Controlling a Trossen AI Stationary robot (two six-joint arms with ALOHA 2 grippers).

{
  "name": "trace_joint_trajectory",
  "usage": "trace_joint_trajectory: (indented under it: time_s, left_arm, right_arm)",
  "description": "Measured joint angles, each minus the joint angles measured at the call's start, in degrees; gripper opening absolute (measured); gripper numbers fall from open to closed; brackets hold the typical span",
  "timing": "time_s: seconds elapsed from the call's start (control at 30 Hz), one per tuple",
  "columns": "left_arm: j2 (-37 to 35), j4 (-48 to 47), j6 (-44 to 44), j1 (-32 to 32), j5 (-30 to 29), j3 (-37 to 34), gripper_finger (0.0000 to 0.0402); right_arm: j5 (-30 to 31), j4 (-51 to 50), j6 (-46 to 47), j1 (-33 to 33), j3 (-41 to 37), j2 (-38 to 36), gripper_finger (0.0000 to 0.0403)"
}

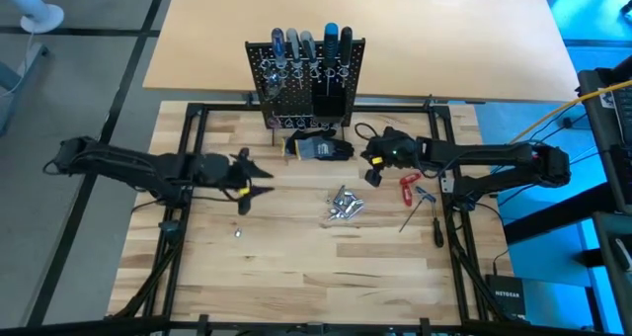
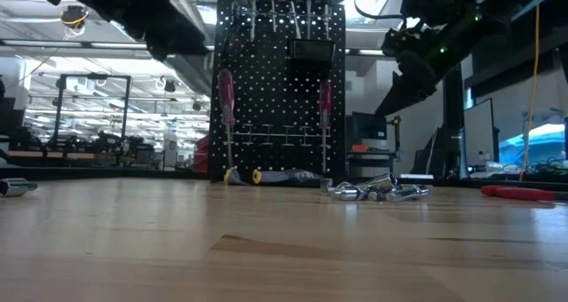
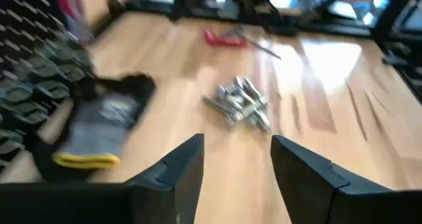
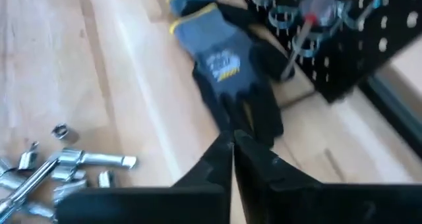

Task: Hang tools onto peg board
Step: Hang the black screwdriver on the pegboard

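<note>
Seen from above, the lower third of the bench point(image 1: 296, 277) lies bare, its near edge cut off by the frame, with only one tiny silver piece point(image 1: 237, 232) lying apart at lower left. Above that, at centre, sits a heap of shiny silver metal pieces point(image 1: 344, 206), with free wood all round it. To its right lie red-handled pliers point(image 1: 409, 186) and a slim dark screwdriver point(image 1: 435, 227), close to the black frame rail point(image 1: 446, 217) that bounds the work area. At mid-left the left end effector point(image 1: 259, 176) hangs over the wood with its fingers spread and nothing between them; its wrist view looks toward the heap. At mid-right the right end effector point(image 1: 372, 168) has its fingers pressed together, empty, just right of the grey-black glove point(image 1: 321, 148). Farthest back, at top centre, the peg board point(image 1: 304, 79) stands upright at the rear rail, screwdrivers point(image 1: 308, 45) with black, blue and grey handles standing in its top rings. In the low view two red-handled screwdrivers point(image 2: 225, 102) hang on its face; the glove at its foot is hard to make out there, and both arms are cut off by the upper edge.
</note>
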Motion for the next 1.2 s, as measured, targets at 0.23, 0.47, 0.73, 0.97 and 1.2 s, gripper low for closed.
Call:
trace_joint_trajectory:
  time_s: [0.23, 0.47, 0.73, 0.97, 1.2]
  left_arm:
    - [7.1, 0.7, -2.1, -4.8, -2.0, 0.0, 0.0158]
    - [12.5, 15.1, -2.8, -8.2, -2.6, -4.8, 0.0158]
    - [15.4, 25.8, -8.1, -8.6, -2.6, -11.3, 0.0158]
    - [16.0, 25.8, -10.9, -9.3, -2.6, -11.3, 0.0158]
    - [16.0, 26.1, -11.0, -9.5, -2.9, -11.3, 0.0158]
  right_arm:
    - [-2.6, -19.0, 7.4, 0.0, 7.4, 0.0, 0.0127]
    - [-9.1, -38.2, 14.0, 0.0, 11.0, 0.0, 0.0199]
    - [-9.4, -46.5, 18.7, 0.0, 11.0, 0.7, 0.0209]
    - [-15.4, -46.9, 19.6, 0.0, 11.0, 0.7, 0.0209]
    - [-18.3, -46.9, 24.0, 6.8, 11.0, 0.7, 0.0209]
